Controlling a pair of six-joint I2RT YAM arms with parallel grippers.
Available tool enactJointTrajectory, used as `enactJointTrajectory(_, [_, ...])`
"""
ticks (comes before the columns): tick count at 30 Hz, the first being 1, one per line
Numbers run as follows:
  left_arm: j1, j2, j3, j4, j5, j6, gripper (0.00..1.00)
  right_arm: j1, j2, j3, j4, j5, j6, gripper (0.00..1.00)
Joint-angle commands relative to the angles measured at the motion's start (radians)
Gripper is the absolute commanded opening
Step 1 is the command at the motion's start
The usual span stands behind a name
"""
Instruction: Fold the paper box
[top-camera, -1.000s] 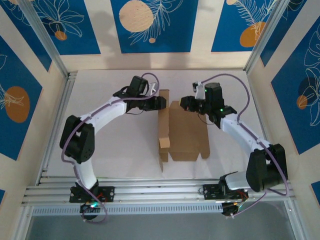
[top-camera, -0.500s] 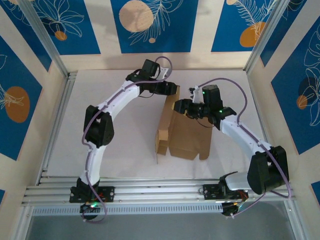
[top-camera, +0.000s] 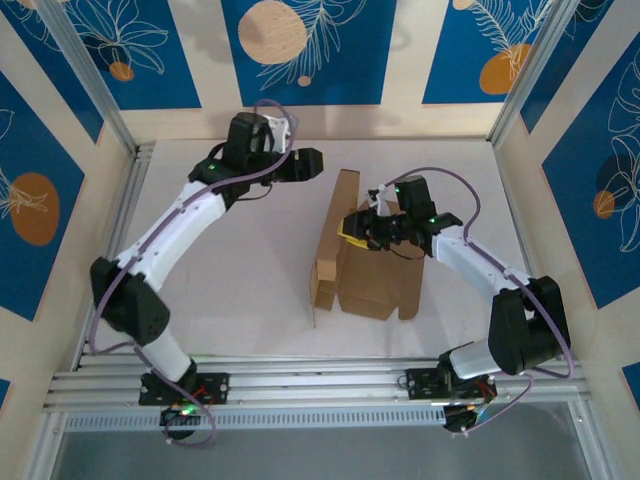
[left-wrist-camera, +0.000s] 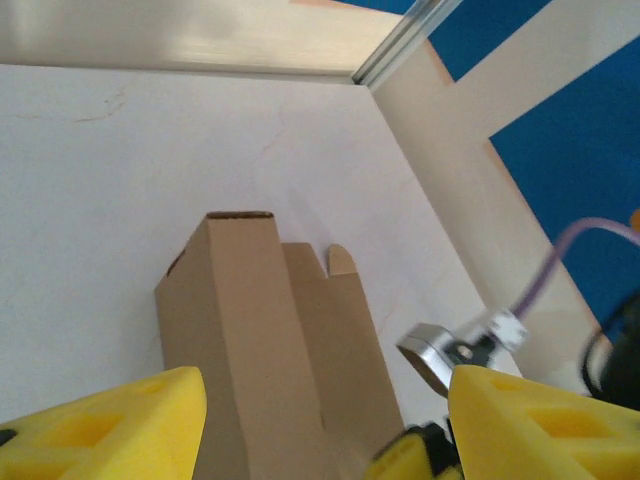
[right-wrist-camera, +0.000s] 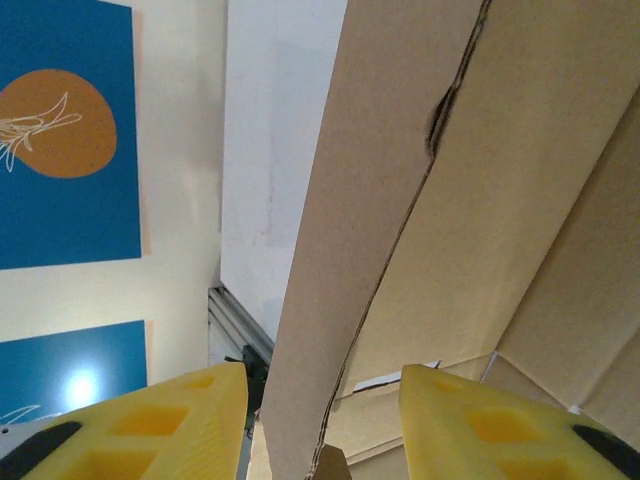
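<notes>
Step in hand, as I judge it: setting up the side walls. Far from done.

- Box (top-camera: 378, 275) lies mid-bench (top-camera: 230, 280) with its base flat. The side wall (top-camera: 338, 235) nearer the left arm stands upright. The opposite side looks flat.
- Right end effector (top-camera: 362, 228) is about midway along that wall. In the wrist view its fingers (right-wrist-camera: 170, 420) are spread astride the wall's edge, with cardboard between them and no pinch seen.
- Left end effector (top-camera: 310, 164) hangs over bare bench off the box's far-left corner, apart from it. Its fingers (left-wrist-camera: 100, 420) are spread and hold nothing.

Next move, my estimate: the right should press the wall along its crease so it stays upright, while the left comes in to steady the outer face. Unsupported corrugated board will probably spring back.
</notes>
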Motion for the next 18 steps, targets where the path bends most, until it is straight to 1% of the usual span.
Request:
enactJointTrajectory(1, [0.004,-0.077,-0.119,0.053,-0.022,-0.084,0.65,0.023,0.028,-0.034,0.107,-0.066,0.089,0.41])
enactJointTrajectory(5, [0.006,-0.171,-0.205,0.055,-0.033,-0.13,0.65,0.063,0.076,-0.037,0.215,-0.057,0.185,0.27])
enactJointTrajectory(7, [0.005,-0.216,-0.235,0.054,-0.035,-0.138,0.65,0.076,0.082,-0.054,0.296,-0.029,0.247,0.2])
enactJointTrajectory(10, [0.006,-0.267,-0.243,0.015,-0.065,-0.123,0.65,0.087,0.08,-0.078,0.419,0.033,0.35,0.13])
enactJointTrajectory(14, [0.007,-0.32,-0.238,-0.009,-0.109,-0.097,0.66,0.106,0.073,-0.124,0.612,0.162,0.482,0.12])
enactJointTrajectory(18, [0.014,-0.335,-0.224,-0.02,-0.124,-0.08,0.67,0.143,0.095,-0.11,0.717,0.304,0.562,0.12])
